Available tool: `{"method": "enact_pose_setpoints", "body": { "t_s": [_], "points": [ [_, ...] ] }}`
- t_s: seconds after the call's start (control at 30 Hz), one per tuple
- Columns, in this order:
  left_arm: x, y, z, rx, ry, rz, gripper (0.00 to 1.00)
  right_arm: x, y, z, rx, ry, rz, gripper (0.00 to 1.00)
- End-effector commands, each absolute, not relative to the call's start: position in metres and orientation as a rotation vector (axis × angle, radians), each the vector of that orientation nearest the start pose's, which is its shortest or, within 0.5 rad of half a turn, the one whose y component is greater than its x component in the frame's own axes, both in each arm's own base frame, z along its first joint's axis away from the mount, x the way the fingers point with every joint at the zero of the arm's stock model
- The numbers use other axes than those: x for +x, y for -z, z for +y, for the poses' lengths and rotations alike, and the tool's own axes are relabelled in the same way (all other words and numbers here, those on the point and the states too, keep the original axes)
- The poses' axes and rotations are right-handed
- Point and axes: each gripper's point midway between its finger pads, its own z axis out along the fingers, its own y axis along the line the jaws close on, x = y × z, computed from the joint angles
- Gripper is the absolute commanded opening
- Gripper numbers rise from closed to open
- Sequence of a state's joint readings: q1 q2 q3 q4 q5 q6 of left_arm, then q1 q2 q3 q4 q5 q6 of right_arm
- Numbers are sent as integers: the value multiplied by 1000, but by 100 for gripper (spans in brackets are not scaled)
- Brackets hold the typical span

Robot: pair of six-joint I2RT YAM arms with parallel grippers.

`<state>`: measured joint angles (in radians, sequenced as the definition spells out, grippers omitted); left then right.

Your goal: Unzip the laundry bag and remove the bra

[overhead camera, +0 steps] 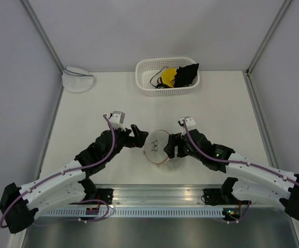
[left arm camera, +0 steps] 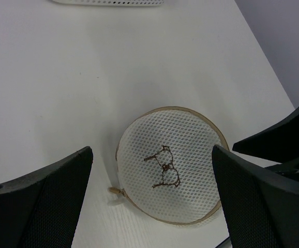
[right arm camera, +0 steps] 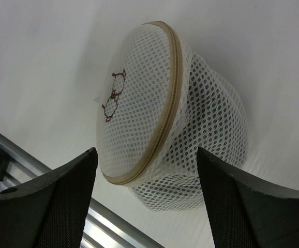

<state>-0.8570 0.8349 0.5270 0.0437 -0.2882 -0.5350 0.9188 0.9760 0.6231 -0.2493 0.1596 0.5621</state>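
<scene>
Zipped bag (overhead camera: 157,146) lay on its side on the counter (overhead camera: 217,103).
Left gripper (overhead camera: 139,137) and right gripper (overhead camera: 171,146) flanked it closely, both spread wide, holding nothing.

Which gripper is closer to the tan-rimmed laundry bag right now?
Right. The right gripper is up against the laundry bag on its right side; the left gripper sits just off its left edge. Both are open.

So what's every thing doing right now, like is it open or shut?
laundry bag: zipped shut, tipped on its side on the table.
left gripper: open, holding nothing.
right gripper: open, holding nothing.
basket: upright, with a yellow thing and black fabric inside.
</scene>
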Motion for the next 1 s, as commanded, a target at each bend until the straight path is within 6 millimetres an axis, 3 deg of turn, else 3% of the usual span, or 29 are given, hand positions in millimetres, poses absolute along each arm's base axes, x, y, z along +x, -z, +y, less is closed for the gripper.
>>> {"method": "enact_pose_setpoints", "body": {
  "t_s": [0.0, 0.17, 0.2, 0.33, 0.4, 0.43, 0.53, 0.67, 0.7, 0.77, 0.8, 0.9, 0.97],
  "points": [
    [239, -204, -220, 19, 727, 1830, 100, 212, -139, 238, -138, -549, 2197, 81],
    [238, -202, -218, 19, 727, 1824, 100, 222, -118, 248, -115, -508, 2201, 61],
    [238, -201, -218, 20, 723, 1826, 100, 224, -114, 248, -116, -489, 2202, 51],
    [238, -198, -217, 31, 715, 1823, 100, 236, -108, 250, -135, -419, 2197, 43],
    [238, -196, -216, 34, 708, 1825, 100, 239, -109, 251, -149, -400, 2187, 25],
    [239, -196, -217, 43, 707, 1817, 100, 244, -114, 250, -161, -375, 2170, 2],
    [238, -198, -222, 102, 718, 1800, 100, 251, -128, 247, -218, -344, 2134, 0],
    [238, -196, -243, 234, 765, 1790, 100, 266, -139, 239, -353, -279, 2107, 0],
    [236, -186, -254, 291, 785, 1824, 100, 270, -138, 236, -393, -235, 2102, 1],
    [238, -187, -265, 350, 804, 1819, 100, 279, -135, 231, -423, -185, 2115, 0],
    [239, -173, -272, 387, 801, 1852, 100, 281, -135, 232, -468, -180, 2112, 0],
    [246, -163, -282, 425, 801, 1844, 100, 287, -121, 230, -540, -179, 2146, 0],
    [249, -156, -282, 436, 786, 1830, 100, 286, -116, 237, -586, -284, 2169, 1]
  ]
}}
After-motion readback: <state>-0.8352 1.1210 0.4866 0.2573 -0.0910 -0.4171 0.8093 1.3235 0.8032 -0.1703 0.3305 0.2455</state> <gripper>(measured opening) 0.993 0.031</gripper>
